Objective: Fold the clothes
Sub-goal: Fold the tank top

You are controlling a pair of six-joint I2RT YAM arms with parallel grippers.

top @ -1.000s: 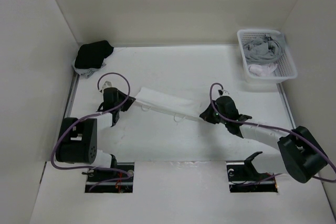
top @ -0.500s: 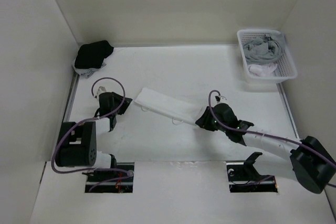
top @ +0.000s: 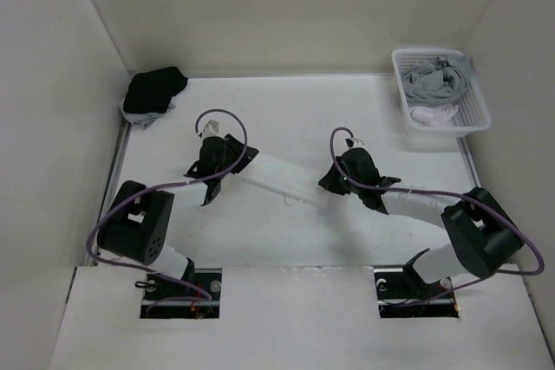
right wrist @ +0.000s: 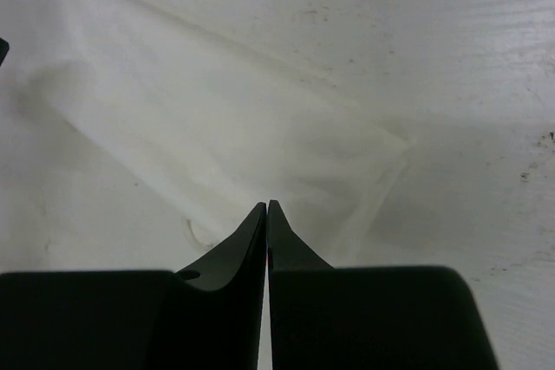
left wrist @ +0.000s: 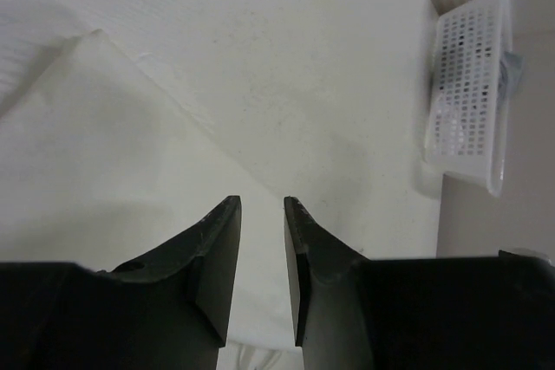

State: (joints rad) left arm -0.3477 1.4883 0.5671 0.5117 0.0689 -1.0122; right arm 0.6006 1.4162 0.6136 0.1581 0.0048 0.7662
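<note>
The clothes (top: 282,175) are one white garment folded into a long strip, lying slantwise across the middle of the table. My left gripper (top: 236,162) hovers over its left end. In the left wrist view the left gripper (left wrist: 262,204) is open, a narrow gap between its fingers, with the white fabric (left wrist: 104,153) beneath and nothing gripped. My right gripper (top: 328,181) sits at the strip's right end. The right wrist view shows the right gripper (right wrist: 267,205) shut, fingertips together above the garment (right wrist: 199,119). A thin strap loop (right wrist: 196,231) lies beside the tips.
A white plastic basket (top: 475,119) stands at the back right and holds a grey garment with cords (top: 438,80); the basket (left wrist: 473,101) also shows in the left wrist view. A black cloth bundle (top: 154,90) lies in the back left corner. White walls enclose the table.
The left gripper let go of the garment's left end, drew back, then swung right over that end, now open. The right gripper opened and shut again near the right end. The strip lies on the table.
</note>
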